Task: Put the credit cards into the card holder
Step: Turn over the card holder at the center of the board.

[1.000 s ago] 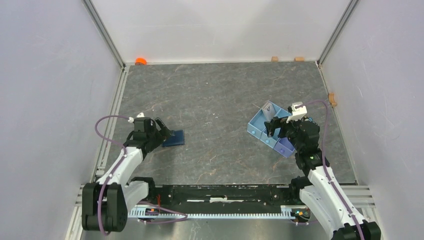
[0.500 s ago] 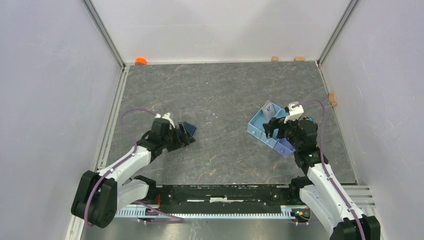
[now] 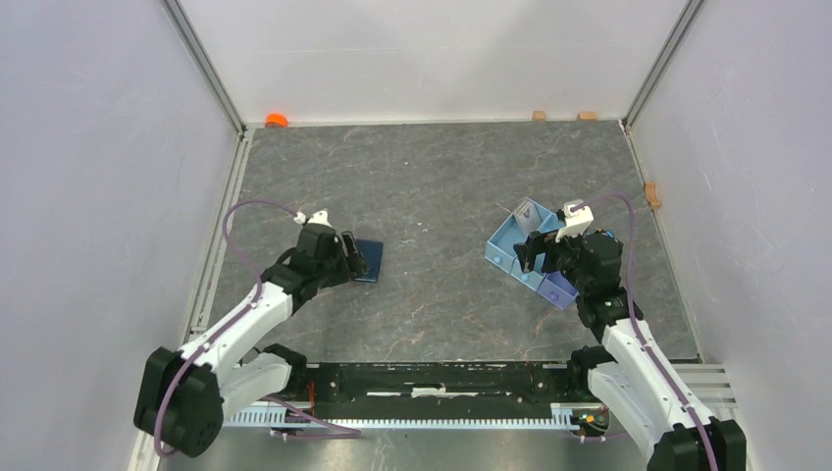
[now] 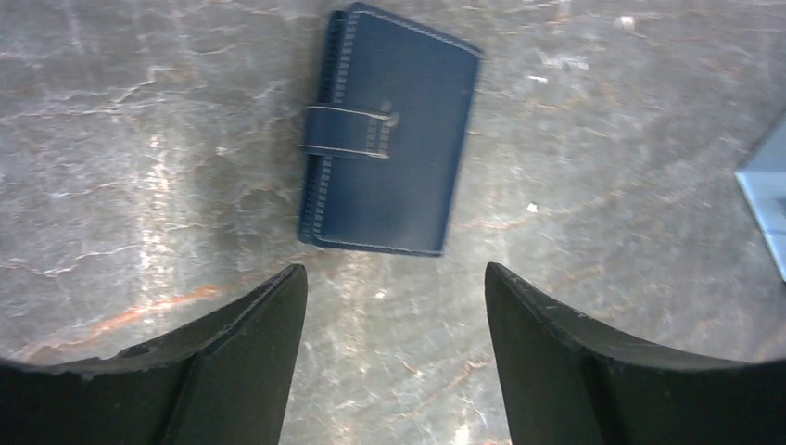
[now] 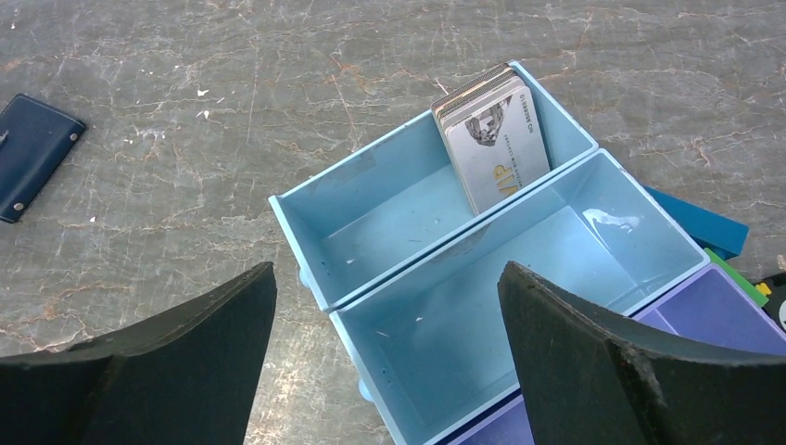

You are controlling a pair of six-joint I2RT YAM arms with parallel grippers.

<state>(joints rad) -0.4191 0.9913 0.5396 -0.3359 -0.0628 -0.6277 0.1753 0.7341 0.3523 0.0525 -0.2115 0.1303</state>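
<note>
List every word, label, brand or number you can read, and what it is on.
On the credit cards, top card of the stack: a grey printed picture and a few large letters, too blurred to read.
On the card holder: no text visible.
On the tray: no label visible.

I count one card holder (image 3: 366, 260) on the counter (image 3: 432, 177). There is one tray (image 5: 297, 246), and it has three compartments: two light blue and one purple. I see one stack of credit cards (image 5: 491, 139); how many cards make it up I can't tell from my screens. Along the counter's edges I count one orange piece (image 3: 277, 120) and three small tan blocks (image 3: 539, 115). Two left fingers (image 4: 232, 380), two right fingers (image 5: 602, 371): four altogether.
</note>
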